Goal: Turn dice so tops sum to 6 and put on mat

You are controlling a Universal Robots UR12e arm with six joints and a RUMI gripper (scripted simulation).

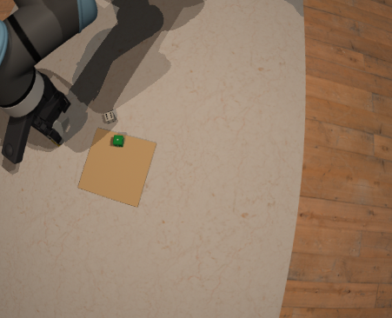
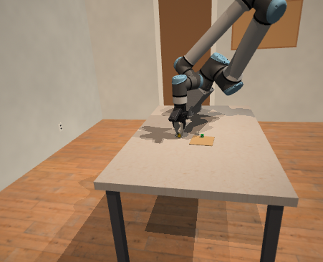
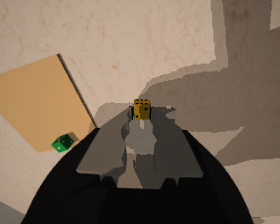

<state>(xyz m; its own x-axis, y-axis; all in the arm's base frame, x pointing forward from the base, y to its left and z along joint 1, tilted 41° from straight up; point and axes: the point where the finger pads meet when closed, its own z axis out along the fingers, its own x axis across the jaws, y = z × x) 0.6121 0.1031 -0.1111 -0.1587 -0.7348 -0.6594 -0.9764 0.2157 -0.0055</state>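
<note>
My gripper (image 2: 179, 134) (image 3: 141, 107) is shut on the yellow die (image 2: 179, 136) (image 3: 142, 109), left of the mat in the top and exterior views. The die sits between the fingertips; two pipped faces show in the wrist view, but whether it touches the table is hard to tell. The green die (image 1: 118, 141) (image 2: 202, 135) (image 3: 62, 143) sits flat on the tan mat (image 1: 114, 174) (image 2: 202, 142) (image 3: 36, 100), near its back edge, with one pip on top. The white die (image 1: 109, 116) (image 2: 197, 133) lies on the table just behind the mat, six pips on top.
The pale table (image 1: 218, 174) (image 2: 194, 168) carries the mat and dice. Its curved-looking right edge shows in the top view, with wooden floor (image 1: 353, 174) beyond. The arm (image 2: 180, 87) reaches in from the back, and its shadows fall across the table near the white die.
</note>
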